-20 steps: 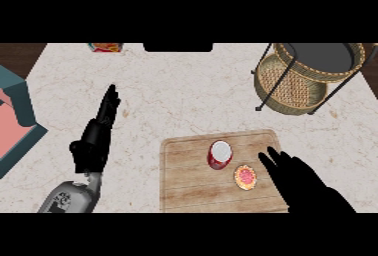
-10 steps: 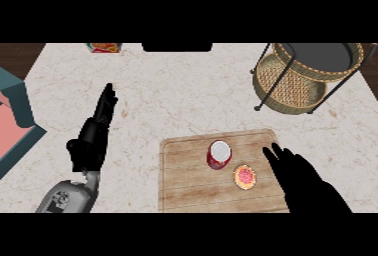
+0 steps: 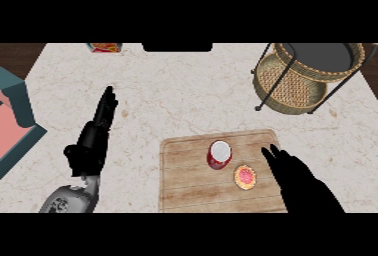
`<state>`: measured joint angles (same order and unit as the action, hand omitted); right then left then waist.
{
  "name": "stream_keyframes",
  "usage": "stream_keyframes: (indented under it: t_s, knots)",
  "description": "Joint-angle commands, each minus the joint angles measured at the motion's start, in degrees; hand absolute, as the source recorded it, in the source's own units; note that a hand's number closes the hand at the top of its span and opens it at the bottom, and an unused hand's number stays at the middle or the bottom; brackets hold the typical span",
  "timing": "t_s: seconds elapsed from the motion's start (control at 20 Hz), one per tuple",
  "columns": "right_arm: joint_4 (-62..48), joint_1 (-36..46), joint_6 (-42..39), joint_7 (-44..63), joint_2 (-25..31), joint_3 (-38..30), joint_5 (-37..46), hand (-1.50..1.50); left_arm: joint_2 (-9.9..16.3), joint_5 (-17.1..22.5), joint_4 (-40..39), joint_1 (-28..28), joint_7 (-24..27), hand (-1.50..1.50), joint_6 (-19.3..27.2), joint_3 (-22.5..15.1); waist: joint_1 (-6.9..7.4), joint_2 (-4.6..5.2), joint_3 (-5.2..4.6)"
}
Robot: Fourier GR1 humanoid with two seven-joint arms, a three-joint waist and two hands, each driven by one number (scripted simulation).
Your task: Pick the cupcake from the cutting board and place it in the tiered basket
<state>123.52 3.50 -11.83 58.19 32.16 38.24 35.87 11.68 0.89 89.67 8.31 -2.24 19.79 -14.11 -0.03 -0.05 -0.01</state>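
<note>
Pale marbled stone worktop [image 3: 184, 90]. A rectangular light wooden cutting board [image 3: 192, 185] lies at the near edge, right of centre.

On the board: a small red can with a whitish top, standing upright, sits in the board's upper middle. Just beside it, toward the board's right near side, a small round orange-and-pink cupcake [image 3: 245, 177]; the two are close but apart.

Right hand [image 3: 295, 175], black, over the board's right edge, fingers straight and spread, open, holding nothing. Fingertips just right of the cupcake, near the can, not touching it.

Left hand [image 3: 94, 137], black on a grey forearm, rests toward the worktop's left side, fingers straight, pointing to the far edge, open, nothing in it.

Round woven wicker tiered basket on a thin black wire frame [image 3: 306, 75] stands at the far right corner; dark upper tier, woven lower tier showing.

Teal-rimmed tray with a pink inside [image 3: 15, 125] at the left edge, partly cut off. Small red and yellow object [image 3: 105, 47] at the far edge, too small to identify.
</note>
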Motion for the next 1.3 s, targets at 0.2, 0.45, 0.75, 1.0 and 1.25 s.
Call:
stream_keyframes:
  t_s: [0.2, 0.45, 0.75, 1.0, 1.25]
  knots:
    - [-0.25, 0.61, -7.58, 3.32, -8.14, -1.20, 2.51, -1.50, -1.61, -1.87, -2.50, 0.44, 1.40, 0.00, -2.91, 2.64, 0.03, 0.02, -0.01]
    - [-6.42, -2.96, -4.21, -3.13, -9.18, -0.82, 5.17, -1.50, -4.77, -5.00, -2.20, 3.16, -1.42, 0.00, -0.56, 1.36, -0.08, 0.02, 0.01]
    - [-12.90, -2.21, -3.42, -6.22, -13.76, -1.73, 8.72, -1.50, -3.77, -5.41, 2.13, 3.50, -6.27, 0.00, -2.15, 3.77, 0.04, 0.00, 0.02]
    - [-15.30, -1.96, -5.51, -10.05, -14.41, -6.88, 8.48, -1.50, -5.64, -7.36, 4.25, -2.60, -2.53, 0.00, -2.87, 2.36, 0.15, 0.00, 0.02]
    - [-19.49, 0.32, -6.56, -11.30, -19.26, -8.59, 10.02, -1.50, -5.00, -5.80, 1.80, 1.05, -3.47, 0.00, -6.32, 6.51, 0.08, 0.03, 0.01]
